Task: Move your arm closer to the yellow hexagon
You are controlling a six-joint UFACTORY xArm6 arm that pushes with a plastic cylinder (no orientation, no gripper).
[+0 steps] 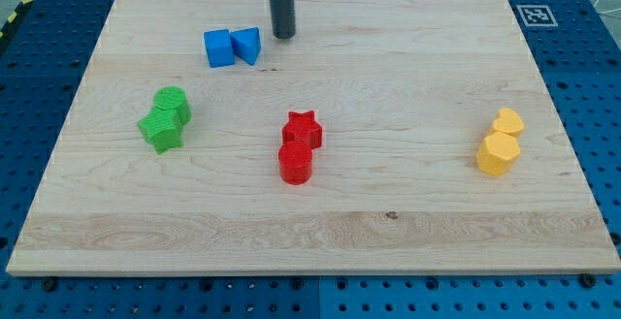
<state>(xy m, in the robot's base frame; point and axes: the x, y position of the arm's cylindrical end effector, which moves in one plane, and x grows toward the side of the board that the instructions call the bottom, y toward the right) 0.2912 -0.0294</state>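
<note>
my tip [284, 35] – bare rod, grasping nothing | just right of blue blocks [233, 47] | yellow hexagon [498, 153] – well apart, lower right

yellow hexagon [497, 153], flat, view's right edge

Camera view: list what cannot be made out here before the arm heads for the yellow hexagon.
- My rod above my tip: cut off by the view's top edge; the arm is out of frame.
- Marker at the board's top right corner: too small to read.
- Yellow block behind the yellow hexagon: partly hidden by it, shape uncertain.
- Green blocks: overlapping, contact unclear.
</note>
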